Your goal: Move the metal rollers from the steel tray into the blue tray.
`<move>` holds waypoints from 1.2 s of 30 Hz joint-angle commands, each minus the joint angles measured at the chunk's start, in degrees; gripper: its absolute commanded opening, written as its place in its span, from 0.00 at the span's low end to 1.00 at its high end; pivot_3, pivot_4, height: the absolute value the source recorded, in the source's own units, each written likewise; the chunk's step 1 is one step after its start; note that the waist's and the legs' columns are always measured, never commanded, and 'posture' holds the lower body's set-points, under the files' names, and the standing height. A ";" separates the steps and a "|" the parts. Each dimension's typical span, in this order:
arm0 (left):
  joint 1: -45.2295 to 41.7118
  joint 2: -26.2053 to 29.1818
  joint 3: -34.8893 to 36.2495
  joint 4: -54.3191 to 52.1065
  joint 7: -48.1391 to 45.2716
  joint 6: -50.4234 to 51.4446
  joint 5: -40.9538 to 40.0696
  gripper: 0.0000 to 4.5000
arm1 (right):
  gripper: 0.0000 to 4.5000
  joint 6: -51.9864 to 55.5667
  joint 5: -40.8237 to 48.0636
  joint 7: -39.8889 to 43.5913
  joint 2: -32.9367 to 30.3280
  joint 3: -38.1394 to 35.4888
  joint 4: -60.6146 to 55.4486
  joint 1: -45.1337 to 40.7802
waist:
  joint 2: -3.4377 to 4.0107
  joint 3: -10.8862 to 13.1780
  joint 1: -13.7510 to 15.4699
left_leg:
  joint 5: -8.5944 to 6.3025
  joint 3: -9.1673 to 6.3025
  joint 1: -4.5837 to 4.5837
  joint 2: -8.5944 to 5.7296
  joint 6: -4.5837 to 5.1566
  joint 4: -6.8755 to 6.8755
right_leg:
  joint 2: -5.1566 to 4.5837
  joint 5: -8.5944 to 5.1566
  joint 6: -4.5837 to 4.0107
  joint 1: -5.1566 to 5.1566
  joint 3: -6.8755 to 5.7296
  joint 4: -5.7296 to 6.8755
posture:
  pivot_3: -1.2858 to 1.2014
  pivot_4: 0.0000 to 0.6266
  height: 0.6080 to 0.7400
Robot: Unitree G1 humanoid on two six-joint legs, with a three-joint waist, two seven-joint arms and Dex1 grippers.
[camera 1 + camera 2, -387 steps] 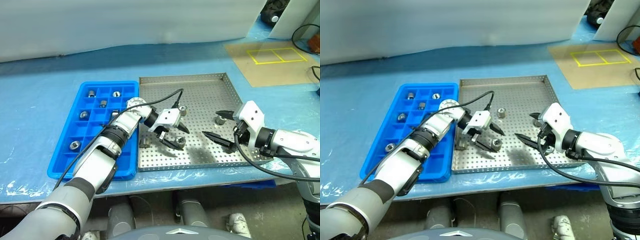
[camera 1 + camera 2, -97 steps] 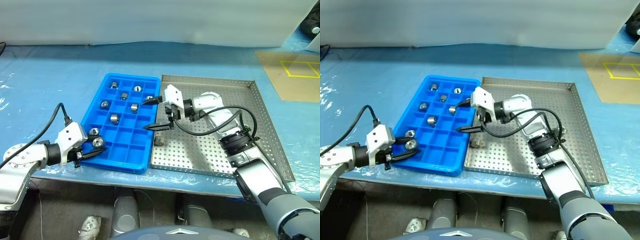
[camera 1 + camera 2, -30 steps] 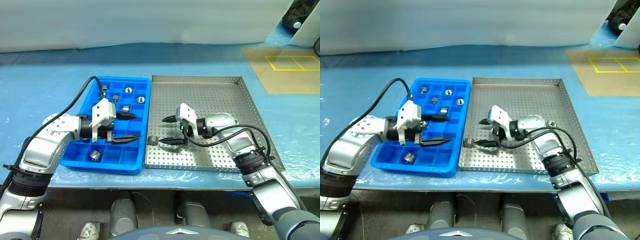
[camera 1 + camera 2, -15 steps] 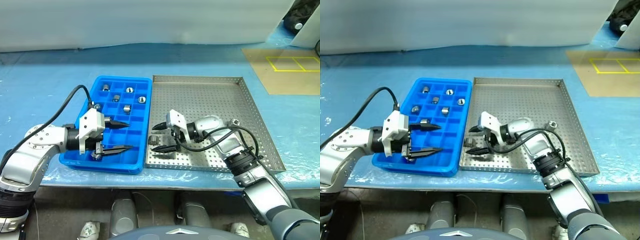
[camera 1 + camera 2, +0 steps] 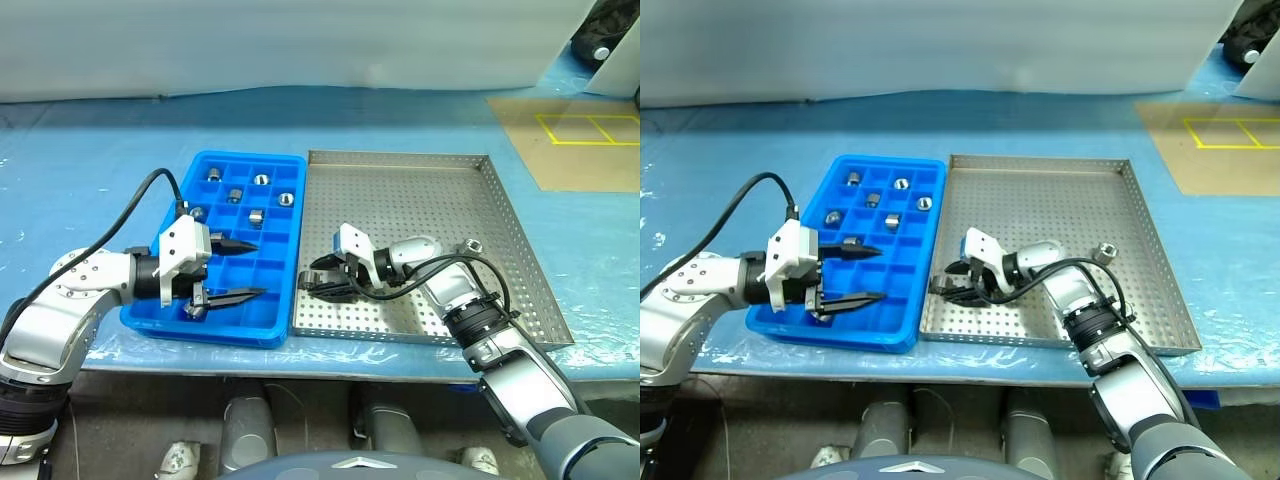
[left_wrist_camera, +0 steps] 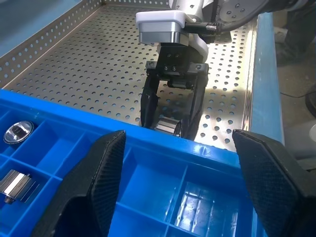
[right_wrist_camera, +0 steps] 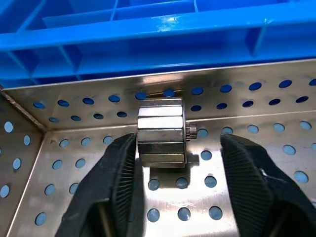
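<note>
Several metal rollers [image 5: 258, 215] already sit in the blue tray [image 5: 283, 325]; beside it, in the steel tray [image 5: 520, 260], two remain: the part-closed right gripper [image 7: 180, 197] straddles one, ungripped; the left gripper [image 5: 245, 270] hangs open, empty.

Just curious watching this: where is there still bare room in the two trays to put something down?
Steel tray: the perforated floor is bare across the back and middle. Its front corner beside the blue tray is crowded, with the right tool around a roller; one more sits toward the right side. Blue tray: back cells hold rollers, and the left tool hovers over front cells.
</note>
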 commanded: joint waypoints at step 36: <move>2.62 6.27 15.68 3.95 2.16 -0.67 -0.76 0.81 | 0.26 -0.73 3.33 2.00 6.51 -2.67 -4.96 -13.19 | -0.02 -0.01 0.23 | 0.00 -0.01 -0.10 0.05 0.00 -0.02 | 0.03 0.00 -0.02 -0.10 -0.04 -0.02 | 0.59 0.24 1.00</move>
